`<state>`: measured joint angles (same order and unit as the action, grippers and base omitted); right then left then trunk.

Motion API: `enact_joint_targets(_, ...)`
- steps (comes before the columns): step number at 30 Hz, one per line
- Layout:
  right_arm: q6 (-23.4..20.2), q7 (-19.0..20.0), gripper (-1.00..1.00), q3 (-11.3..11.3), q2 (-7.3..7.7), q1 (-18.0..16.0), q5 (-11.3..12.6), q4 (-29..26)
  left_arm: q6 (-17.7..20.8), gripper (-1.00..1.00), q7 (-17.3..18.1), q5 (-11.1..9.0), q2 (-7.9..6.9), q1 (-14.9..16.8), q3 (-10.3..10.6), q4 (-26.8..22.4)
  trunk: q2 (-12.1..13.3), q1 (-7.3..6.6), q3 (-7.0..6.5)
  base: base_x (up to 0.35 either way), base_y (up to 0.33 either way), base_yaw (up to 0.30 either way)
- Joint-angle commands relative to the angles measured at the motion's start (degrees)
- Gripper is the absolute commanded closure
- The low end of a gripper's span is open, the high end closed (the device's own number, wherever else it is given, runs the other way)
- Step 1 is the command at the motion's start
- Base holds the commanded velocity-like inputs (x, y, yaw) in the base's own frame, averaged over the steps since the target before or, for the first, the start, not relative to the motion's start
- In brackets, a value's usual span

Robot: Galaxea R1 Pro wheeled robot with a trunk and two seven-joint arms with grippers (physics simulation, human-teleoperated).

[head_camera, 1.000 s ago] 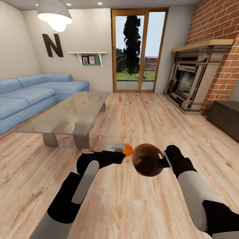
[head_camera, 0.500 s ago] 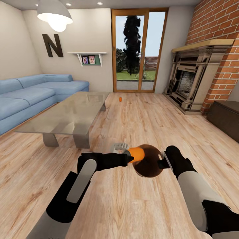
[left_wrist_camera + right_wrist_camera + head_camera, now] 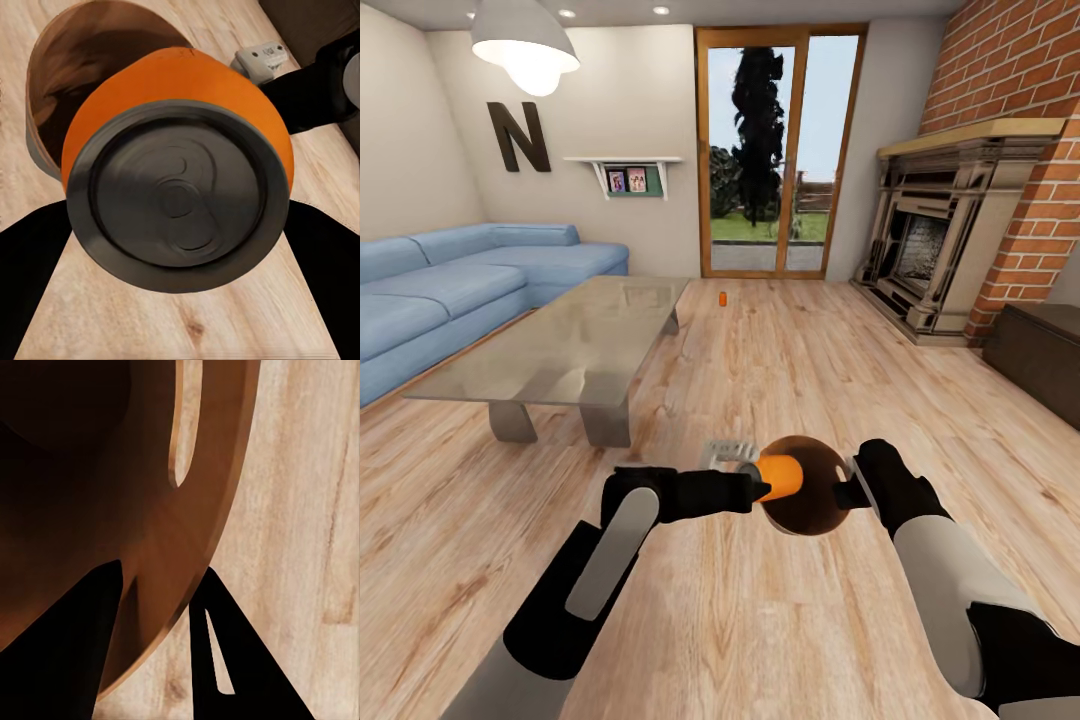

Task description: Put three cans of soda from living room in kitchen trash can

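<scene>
Partly hidden, the trash can (image 3: 810, 500) is held above the wood-plank floor (image 3: 760, 620) by the right gripper (image 3: 847, 492), whose fingers clamp its rim; the orange soda can (image 3: 780, 477) covers the 9 o'clock part of its mouth in the head view. The left gripper (image 3: 758, 488) holds that soda can, with its free end at the bin's opening. How far it reaches inside cannot be judged.

The soda can is orange with a dark grey lid and pull tab. The trash can is copper-brown with a thin rim.

The left wrist view alone shows the can's lid (image 3: 180, 196) and the bin's shadowed interior (image 3: 82, 75) behind it. The right wrist view shows the bin wall (image 3: 202, 510) between two dark fingers (image 3: 225, 660).

A second orange soda can (image 3: 722, 297) stands on the floor at 12 o'clock, beyond the glass-topped table (image 3: 570, 350).
</scene>
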<state>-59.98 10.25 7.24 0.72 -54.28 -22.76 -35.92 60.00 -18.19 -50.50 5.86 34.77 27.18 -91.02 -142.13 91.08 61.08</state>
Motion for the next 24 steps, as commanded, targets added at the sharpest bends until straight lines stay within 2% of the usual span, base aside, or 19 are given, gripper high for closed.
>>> enact_joint_targets(1, -0.02, 0.12, 1.00, 0.00, -0.01, -0.03, 0.70, -0.05, 0.00, 1.00, -0.12, 0.17, 0.02, -0.01, 0.21, 0.11, -0.01, -0.01, -0.01, 0.000, 0.000, 0.000)
enact_joint_targets(24, -0.02, 0.12, 1.00, -0.03, -0.09, -0.03, 0.69, -0.03, 0.00, 1.00, -0.44, 0.71, 0.12, 0.03, 0.29, 1.18, -0.01, -0.01, -0.01, 0.000, 0.000, 0.000)
